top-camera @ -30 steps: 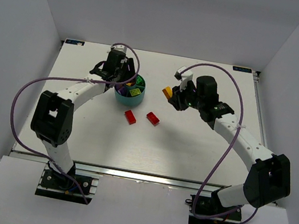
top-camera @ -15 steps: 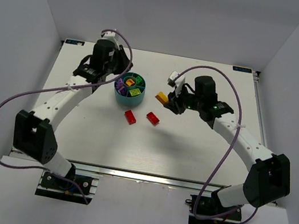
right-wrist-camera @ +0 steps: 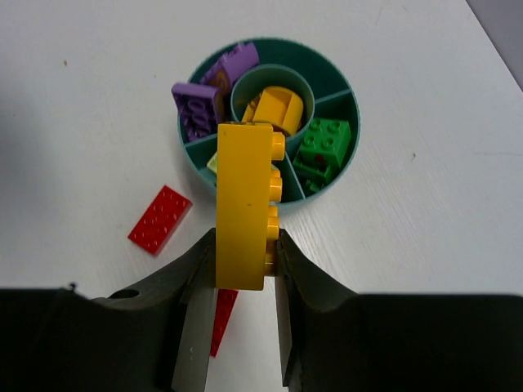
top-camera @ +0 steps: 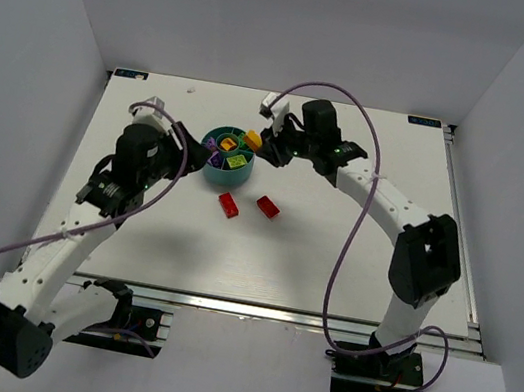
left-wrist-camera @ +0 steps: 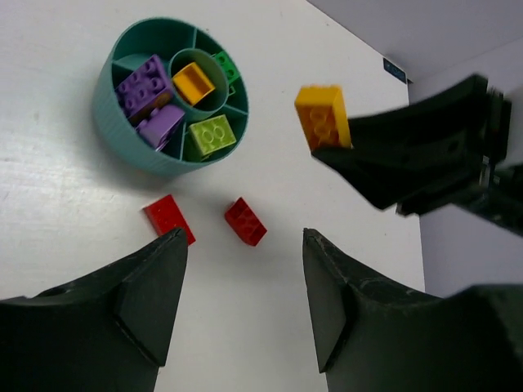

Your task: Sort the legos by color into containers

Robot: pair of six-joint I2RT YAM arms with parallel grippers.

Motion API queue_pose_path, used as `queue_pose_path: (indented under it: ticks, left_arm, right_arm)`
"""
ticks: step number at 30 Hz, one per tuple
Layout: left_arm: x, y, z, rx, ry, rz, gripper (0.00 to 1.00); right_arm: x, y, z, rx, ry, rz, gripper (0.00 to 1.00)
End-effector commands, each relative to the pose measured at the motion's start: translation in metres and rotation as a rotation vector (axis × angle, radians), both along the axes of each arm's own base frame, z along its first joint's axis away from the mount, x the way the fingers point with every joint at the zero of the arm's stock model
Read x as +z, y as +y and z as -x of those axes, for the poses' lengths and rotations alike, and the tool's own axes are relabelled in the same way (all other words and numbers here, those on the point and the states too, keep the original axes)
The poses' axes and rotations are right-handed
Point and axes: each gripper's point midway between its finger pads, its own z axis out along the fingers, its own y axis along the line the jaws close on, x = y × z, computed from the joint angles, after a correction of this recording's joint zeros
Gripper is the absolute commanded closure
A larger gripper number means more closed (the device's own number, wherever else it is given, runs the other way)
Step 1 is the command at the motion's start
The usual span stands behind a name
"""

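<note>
Left wrist: left hand [left-wrist-camera: 243, 265] spread; right wrist: right hand [right-wrist-camera: 243, 249] pinching yellow brick [right-wrist-camera: 243, 212].

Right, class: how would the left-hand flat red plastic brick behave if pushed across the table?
The left-hand flat red plastic brick lies low and studs-up on the white table, so it should slide rather than roll or tip. It looks rigid and probably light.
</note>
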Motion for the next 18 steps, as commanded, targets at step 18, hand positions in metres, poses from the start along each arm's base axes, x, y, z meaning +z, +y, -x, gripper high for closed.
queue_pose_path:
  ticks: [18]
  left_arm:
    - [-0.027, 0.069, 0.083, 0.292, 0.059, 0.054, 0.26]
  right_arm:
    - [-0.009, 0.096, -0.051, -0.047, 0.116, -0.185, 1.00]
